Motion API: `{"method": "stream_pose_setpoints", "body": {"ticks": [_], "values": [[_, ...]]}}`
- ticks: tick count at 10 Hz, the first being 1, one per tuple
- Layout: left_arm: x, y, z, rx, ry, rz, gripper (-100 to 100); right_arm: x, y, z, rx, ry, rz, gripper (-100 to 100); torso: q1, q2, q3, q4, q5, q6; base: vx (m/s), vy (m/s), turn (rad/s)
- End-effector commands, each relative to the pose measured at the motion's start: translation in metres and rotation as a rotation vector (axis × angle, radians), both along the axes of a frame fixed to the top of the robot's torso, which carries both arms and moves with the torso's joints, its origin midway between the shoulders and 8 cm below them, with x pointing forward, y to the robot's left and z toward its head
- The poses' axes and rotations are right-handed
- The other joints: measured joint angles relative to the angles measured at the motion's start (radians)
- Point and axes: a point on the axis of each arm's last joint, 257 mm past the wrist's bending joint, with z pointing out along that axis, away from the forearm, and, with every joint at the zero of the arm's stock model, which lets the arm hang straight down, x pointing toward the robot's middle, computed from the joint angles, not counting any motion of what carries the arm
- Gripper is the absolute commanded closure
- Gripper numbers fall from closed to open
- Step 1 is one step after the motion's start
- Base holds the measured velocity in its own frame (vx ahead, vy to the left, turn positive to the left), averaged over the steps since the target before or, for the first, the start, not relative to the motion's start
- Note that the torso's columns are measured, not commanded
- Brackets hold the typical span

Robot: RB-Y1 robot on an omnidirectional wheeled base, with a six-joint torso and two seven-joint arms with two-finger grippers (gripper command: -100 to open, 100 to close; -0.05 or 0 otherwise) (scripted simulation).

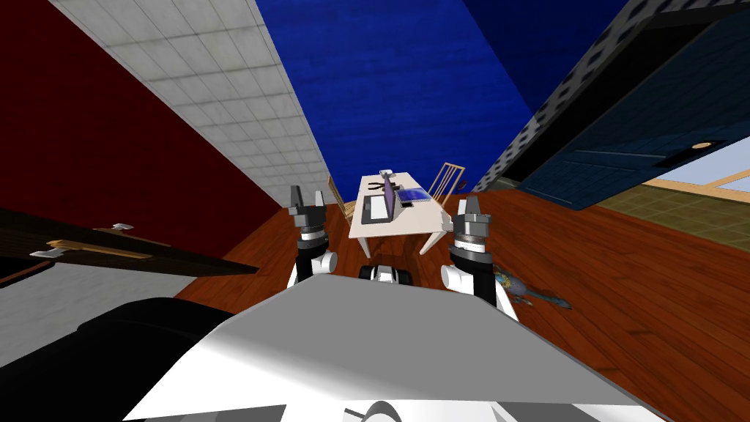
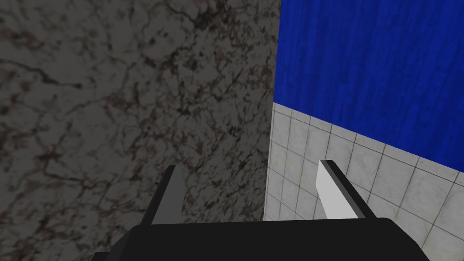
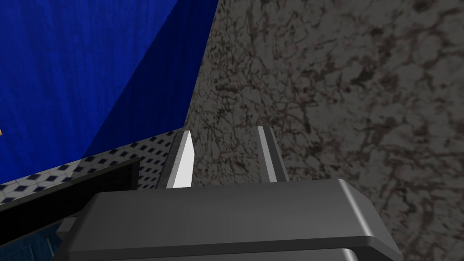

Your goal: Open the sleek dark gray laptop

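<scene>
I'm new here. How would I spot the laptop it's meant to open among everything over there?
Look along the reddish wood floor to the white table standing before the blue wall. The laptop stands partly open at the table's near end: a dark base with a raised screen, unlike the bright blue item farther back.

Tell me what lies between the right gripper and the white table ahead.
Bare reddish wood floor, by the head view; nothing stands on it between the right gripper and the white table.
</scene>
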Motion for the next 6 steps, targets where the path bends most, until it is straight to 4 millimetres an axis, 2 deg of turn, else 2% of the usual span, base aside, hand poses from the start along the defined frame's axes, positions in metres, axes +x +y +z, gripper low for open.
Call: {"method": "stream_pose_setpoints", "body": {"ticks": [1,3,6], "values": [[0.003,-0.003,-0.003,0.034,0.018,-0.011,-100,0.000,0.000,0.000,0.000,0.000,0.000,0,0.000,0.074,-0.148,0.074,0.000,0.000,0.010,-0.017,-0.019],[0.008,-0.006,-0.008,0.082,0.054,-0.019,-100,0.000,0.000,0.000,0.000,0.001,0.000,0,-0.001,0.116,-0.236,0.116,0.000,0.000,0.012,-0.045,-0.029],[0.019,-0.003,-0.021,0.143,0.127,-0.010,-100,0.000,0.000,0.000,0.000,0.001,0.000,0,-0.001,0.120,-0.242,0.120,0.000,0.000,0.021,-0.083,-0.046]]}}
